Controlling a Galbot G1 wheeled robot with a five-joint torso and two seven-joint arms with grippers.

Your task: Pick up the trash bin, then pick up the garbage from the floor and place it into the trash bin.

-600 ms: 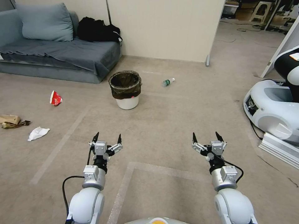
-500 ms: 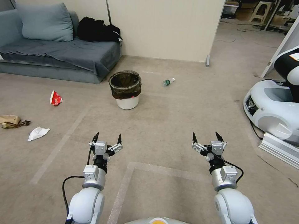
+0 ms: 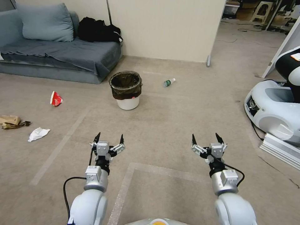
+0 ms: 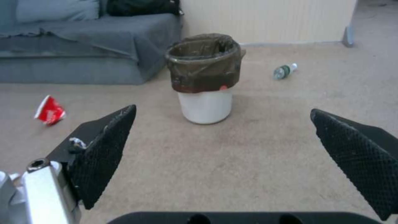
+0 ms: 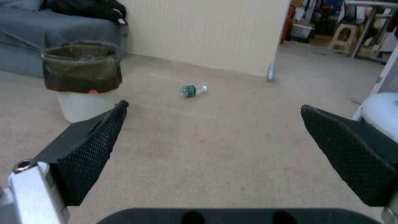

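Both arms are held out low over the floor. The left tool [image 3: 109, 139] and the right tool [image 3: 203, 139] each have their fingers spread wide apart and hold nothing, a ready pose for a robot with the pick-up not yet begun.

The bin [image 3: 126, 89] stands upright on the floor well ahead of the left tool and a little to its right. From the left wrist it [image 4: 204, 77] sits framed between the two spread fingers, so that tool looks lined up on it, probably so the bin can be taken first. Its dark bag is folded over the rim, leaving the mouth open to receive litter.

The bottle [image 3: 168, 82] lies on its side beyond the bin, ahead of the right tool and to its left; from the right wrist it [image 5: 192, 90] also falls between the open fingers.

The rest of the litter lies far left of the left tool: a crushed red cup [image 3: 55, 98], a white tissue [image 3: 38, 133] and a brown paper bag [image 3: 10, 121]. A sofa [image 3: 59, 57] stands behind the bin.

Nothing is within reach, so judging from this the robot must close in first.
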